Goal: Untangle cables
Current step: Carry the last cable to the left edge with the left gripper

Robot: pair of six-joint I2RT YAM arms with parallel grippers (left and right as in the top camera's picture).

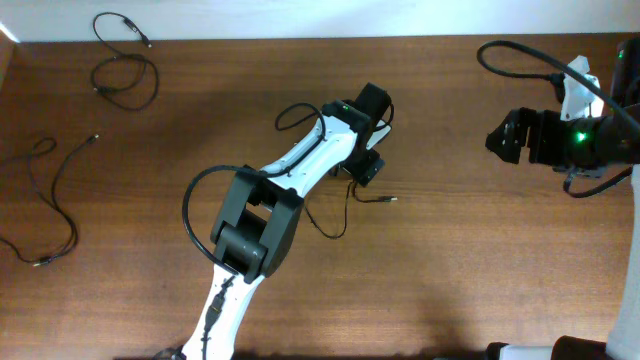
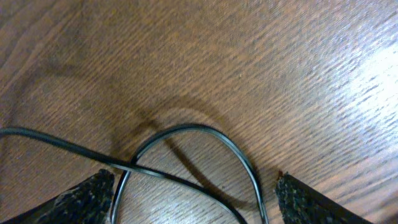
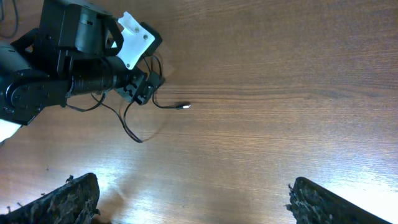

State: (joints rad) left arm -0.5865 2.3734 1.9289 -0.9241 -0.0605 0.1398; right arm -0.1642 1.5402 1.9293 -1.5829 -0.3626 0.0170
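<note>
A thin black cable with a silvery plug lies at the table's middle, partly under my left gripper. In the left wrist view the cable forms a crossed loop on the wood between the open fingers of my left gripper, which is low over it. Two more cables lie apart: one at the far left corner, one at the left edge. My right gripper is open and empty at the right, above bare wood. The right wrist view shows the middle cable's plug.
The left arm stretches from the near edge to the table's middle. A thicker black arm cable loops at the far right. A white wall edge runs along the far side of the table.
</note>
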